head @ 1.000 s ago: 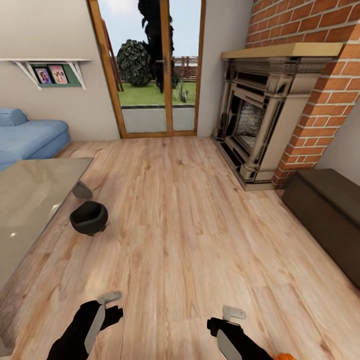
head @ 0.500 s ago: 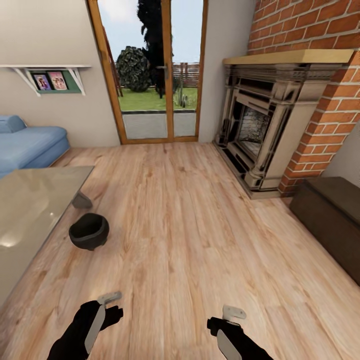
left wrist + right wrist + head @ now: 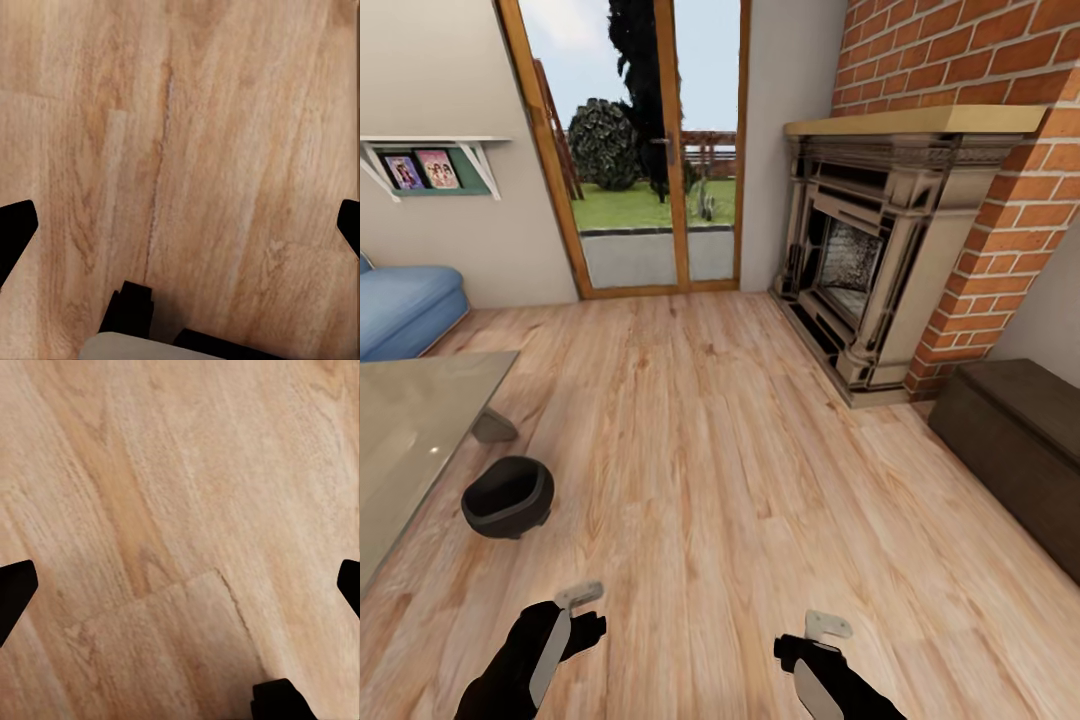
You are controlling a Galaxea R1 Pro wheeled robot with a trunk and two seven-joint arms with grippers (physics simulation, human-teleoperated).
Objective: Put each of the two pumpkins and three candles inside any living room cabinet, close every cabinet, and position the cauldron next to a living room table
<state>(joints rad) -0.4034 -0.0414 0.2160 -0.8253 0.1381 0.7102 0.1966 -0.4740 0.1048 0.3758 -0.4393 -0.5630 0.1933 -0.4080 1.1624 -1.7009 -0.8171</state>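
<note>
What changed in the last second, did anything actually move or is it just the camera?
Mostly the camera: the head view swung, so the cauldron, table and sofa slid toward its left edge. The orange shape at its bottom edge has gone out of frame. Nothing was grasped or released. The cauldron sits on the floor beside the table's corner as before; the cabinet looks shut; both grippers stay open and empty over bare floor.

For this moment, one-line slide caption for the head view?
Cauldron on the wood floor beside the low table; closed cabinet by the fireplace.
</note>
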